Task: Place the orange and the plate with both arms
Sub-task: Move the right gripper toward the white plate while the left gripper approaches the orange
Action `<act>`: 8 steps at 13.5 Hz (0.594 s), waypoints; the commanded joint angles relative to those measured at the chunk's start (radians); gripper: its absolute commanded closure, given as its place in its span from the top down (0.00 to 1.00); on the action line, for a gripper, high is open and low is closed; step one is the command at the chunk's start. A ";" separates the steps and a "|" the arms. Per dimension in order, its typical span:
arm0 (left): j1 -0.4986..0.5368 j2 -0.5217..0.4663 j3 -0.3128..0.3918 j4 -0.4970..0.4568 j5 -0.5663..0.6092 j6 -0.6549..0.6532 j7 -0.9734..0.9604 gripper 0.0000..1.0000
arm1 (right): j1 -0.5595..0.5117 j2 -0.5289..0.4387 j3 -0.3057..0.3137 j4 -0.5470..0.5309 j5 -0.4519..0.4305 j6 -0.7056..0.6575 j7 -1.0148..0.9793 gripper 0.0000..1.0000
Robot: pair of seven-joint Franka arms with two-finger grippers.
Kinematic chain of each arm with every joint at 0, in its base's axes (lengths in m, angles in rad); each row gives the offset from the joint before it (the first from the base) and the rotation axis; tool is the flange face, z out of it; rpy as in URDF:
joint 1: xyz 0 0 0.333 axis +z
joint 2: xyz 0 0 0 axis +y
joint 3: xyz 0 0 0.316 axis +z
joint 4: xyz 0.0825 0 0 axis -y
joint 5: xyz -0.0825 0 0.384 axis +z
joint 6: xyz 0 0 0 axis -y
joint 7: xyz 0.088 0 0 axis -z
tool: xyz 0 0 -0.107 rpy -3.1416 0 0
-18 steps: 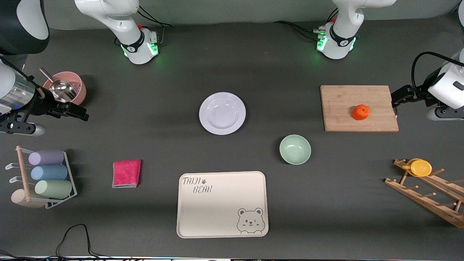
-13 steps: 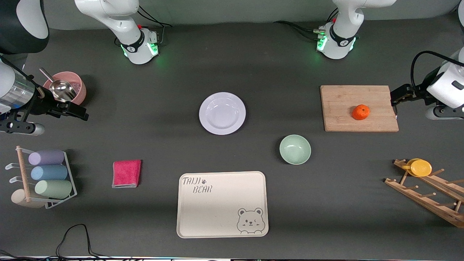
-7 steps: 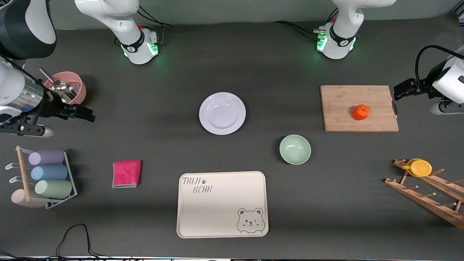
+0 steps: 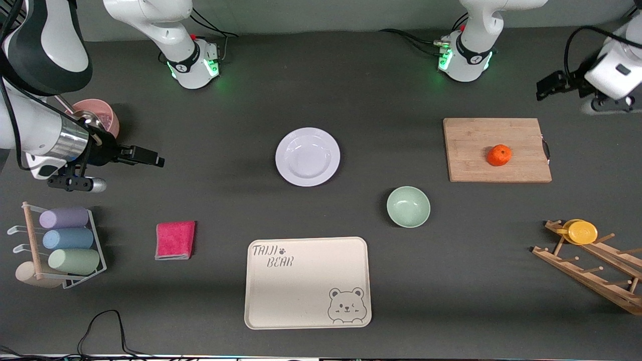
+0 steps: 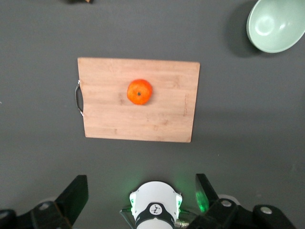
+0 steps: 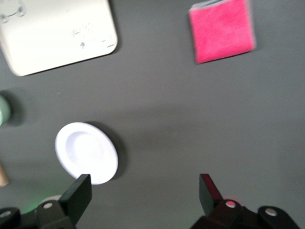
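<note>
Front view: the dark counter [image 4: 241, 100] carries, in descending size, the cream tray [image 4: 307, 282] printed with a bear, lying nearest the camera; the wooden cutting board [image 4: 496, 149] toward the left arm's end; the plate [image 4: 307, 156], glossy white, at mid-counter and bare; the pale-green bowl [image 4: 408, 206], nearer the camera than the plate; the pink cloth [image 4: 175, 240] toward the right arm's end; and the orange [image 4: 499, 155], resting on the cutting board. A wooden rack [image 4: 592, 268] carrying a yellow cup [image 4: 582, 232] is cut off at the frame edge, and a pink bowl [image 4: 103, 114] holding a metal scoop is partly hidden by the right arm. The right gripper [image 4: 150, 160] hangs over bare counter between the pink bowl and the plate, fingers apart, holding nothing. The left gripper [image 4: 546, 85] hangs over bare counter beside the cutting board's corner nearest the bases, its body cut off at the frame edge. The left wrist view shows its two fingers [image 5: 76, 195] spread wide and empty, with the orange [image 5: 139, 91] centred on the board [image 5: 167, 119]. In the right wrist view the plate [image 6: 86, 152] appears blurred, partly covered by one finger.
</note>
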 commanded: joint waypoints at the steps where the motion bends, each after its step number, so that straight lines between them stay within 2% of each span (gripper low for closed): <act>1: 0.005 -0.056 -0.004 -0.101 0.012 0.085 -0.009 1.00 | -0.001 -0.053 -0.012 -0.090 0.126 0.024 -0.056 1.00; 3: 0.009 0.005 -0.001 -0.130 0.018 0.163 -0.009 1.00 | 0.001 -0.073 -0.046 -0.159 0.246 0.055 -0.156 1.00; 5: 0.034 0.002 0.003 -0.251 0.019 0.299 -0.009 1.00 | 0.001 -0.076 -0.089 -0.235 0.375 0.070 -0.294 1.00; 8: 0.071 0.029 0.014 -0.402 0.028 0.509 0.003 1.00 | 0.001 -0.078 -0.100 -0.312 0.466 0.075 -0.370 1.00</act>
